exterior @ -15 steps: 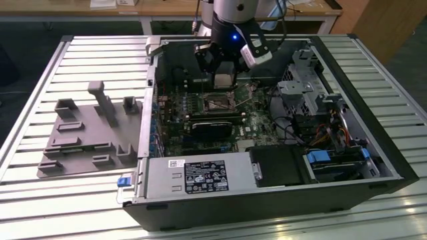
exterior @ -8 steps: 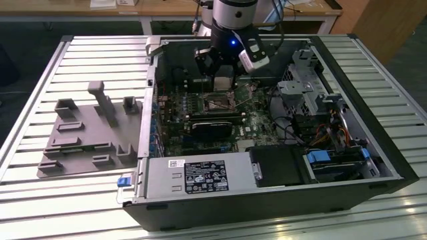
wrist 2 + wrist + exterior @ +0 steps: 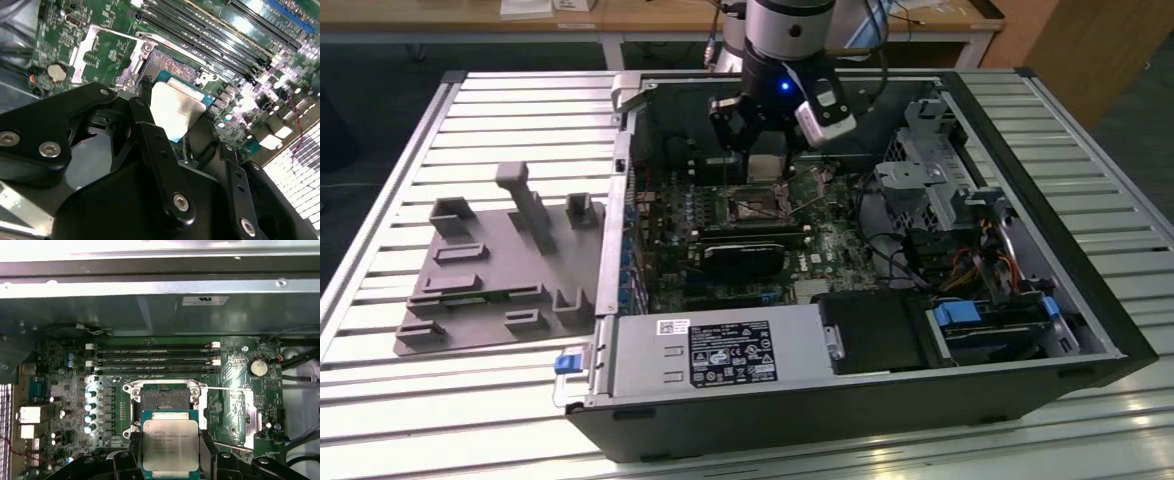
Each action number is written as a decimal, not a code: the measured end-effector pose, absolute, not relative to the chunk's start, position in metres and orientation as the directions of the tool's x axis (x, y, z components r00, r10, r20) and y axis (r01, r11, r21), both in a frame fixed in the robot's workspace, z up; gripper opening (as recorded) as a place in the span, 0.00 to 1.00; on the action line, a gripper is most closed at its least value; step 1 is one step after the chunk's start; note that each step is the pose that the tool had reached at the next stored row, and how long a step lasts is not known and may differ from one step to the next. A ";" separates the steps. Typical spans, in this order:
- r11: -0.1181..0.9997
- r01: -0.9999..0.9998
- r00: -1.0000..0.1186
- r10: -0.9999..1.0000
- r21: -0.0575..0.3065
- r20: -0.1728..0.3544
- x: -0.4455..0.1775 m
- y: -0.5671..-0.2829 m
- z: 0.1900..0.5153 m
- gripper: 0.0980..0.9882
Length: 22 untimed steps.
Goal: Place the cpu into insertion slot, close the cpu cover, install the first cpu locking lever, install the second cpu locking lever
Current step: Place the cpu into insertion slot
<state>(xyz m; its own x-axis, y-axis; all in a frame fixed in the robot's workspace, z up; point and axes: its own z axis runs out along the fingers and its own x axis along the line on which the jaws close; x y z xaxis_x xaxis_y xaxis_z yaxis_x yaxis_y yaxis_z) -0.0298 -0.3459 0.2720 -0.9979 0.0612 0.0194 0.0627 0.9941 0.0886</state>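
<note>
Holding, exterior view: gripper hangs inside the open computer case, over the motherboard and close above the insertion slot. What it carries is hard to make out from here.
Bench, exterior view: grey fixture lies on the slatted table, outside the case at the exterior view's left, well apart from the gripper.
Cpu, first wrist view: cpu lies flat, metal top up, clamped on two opposite edges.
Slot, first wrist view: dark centre bare and empty. The cpu overlaps its near edge but is not seated.
Cover, first wrist view: cpu cover is swung open and lies beside the slot.
Lever, first wrist view: a thin bright rod runs from the slot past the cover, probably a locking lever, unlatched. The second is doubtful.
Grip, second wrist view: black fingers are closed on the cpu, with the slot just beyond.
Progress: no step is finished. Placing is in hand; cover and both levers remain.
Hidden: the cpu's underside and its gap above the slot cannot be told. The gripper body blocks the nearer board.
</note>
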 end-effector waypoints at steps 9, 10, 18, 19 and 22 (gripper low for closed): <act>0.971 0.222 -0.975 0.221 0.089 0.019 -0.030 -0.346 0.269 0.49; 0.967 0.238 -0.971 0.237 0.088 0.019 -0.030 -0.346 0.269 0.49; 0.937 0.339 -0.941 0.339 0.088 0.019 -0.030 -0.346 0.267 0.49; 0.932 0.351 -0.936 0.351 0.088 0.019 -0.030 -0.346 0.266 0.49; 0.918 0.387 -0.922 0.387 0.088 0.019 -0.030 -0.346 0.265 0.49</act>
